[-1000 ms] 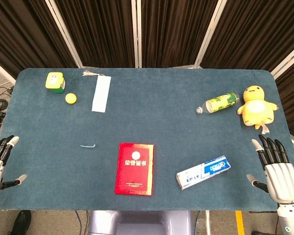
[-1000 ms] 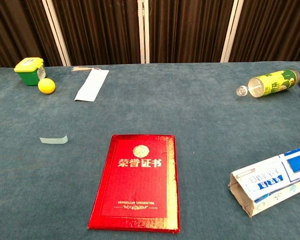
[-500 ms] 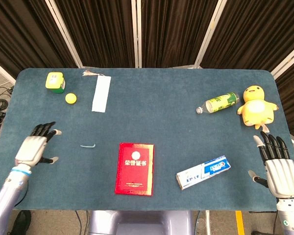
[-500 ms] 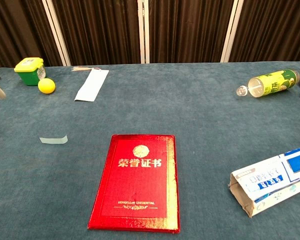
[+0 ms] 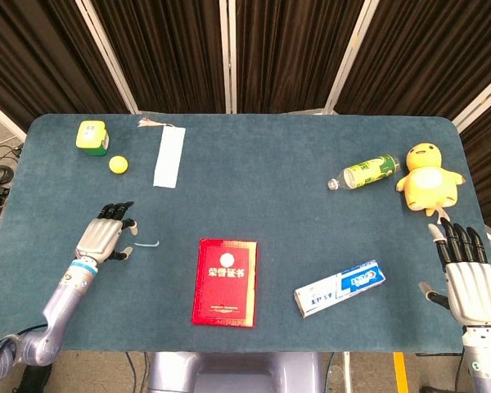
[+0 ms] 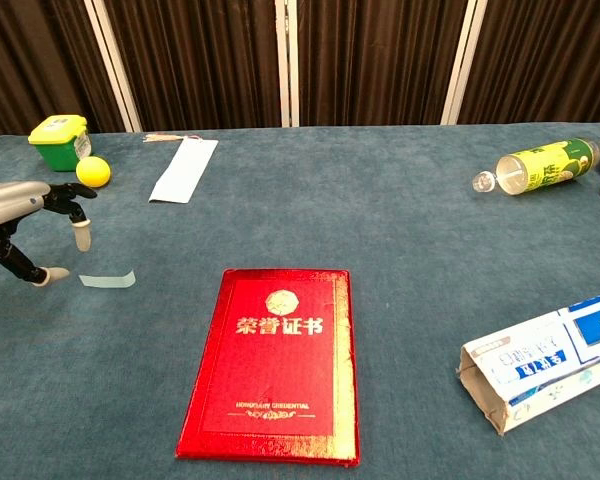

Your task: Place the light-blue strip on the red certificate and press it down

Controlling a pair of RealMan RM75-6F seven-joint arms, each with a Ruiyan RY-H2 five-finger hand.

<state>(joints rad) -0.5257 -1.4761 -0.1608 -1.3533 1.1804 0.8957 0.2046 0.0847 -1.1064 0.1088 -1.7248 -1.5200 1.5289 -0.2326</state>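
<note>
The small light-blue strip [image 5: 146, 242] [image 6: 107, 281] stands on its long edge on the blue cloth, left of the red certificate [image 5: 225, 282] [image 6: 276, 362]. The certificate lies closed near the table's front edge. My left hand [image 5: 104, 237] [image 6: 25, 225] hovers just left of the strip with fingers spread and nothing in it; its fingertips [image 6: 81, 241] hang a little above and beside the strip's left end. My right hand [image 5: 468, 278] stays at the table's right edge, fingers apart, empty; the chest view does not show it.
A long white paper slip [image 5: 169, 156] and a tasselled bookmark lie at the back left, near a yellow ball [image 5: 118, 164] and a green-yellow box [image 5: 91, 135]. A bottle [image 5: 367, 172], a yellow plush chick [image 5: 428, 178] and a toothpaste box [image 5: 340, 287] lie on the right side.
My left hand has swept in from the table's left edge toward the strip and now hangs right beside it. The right hand has drifted slightly back. Strip and certificate have not moved.
</note>
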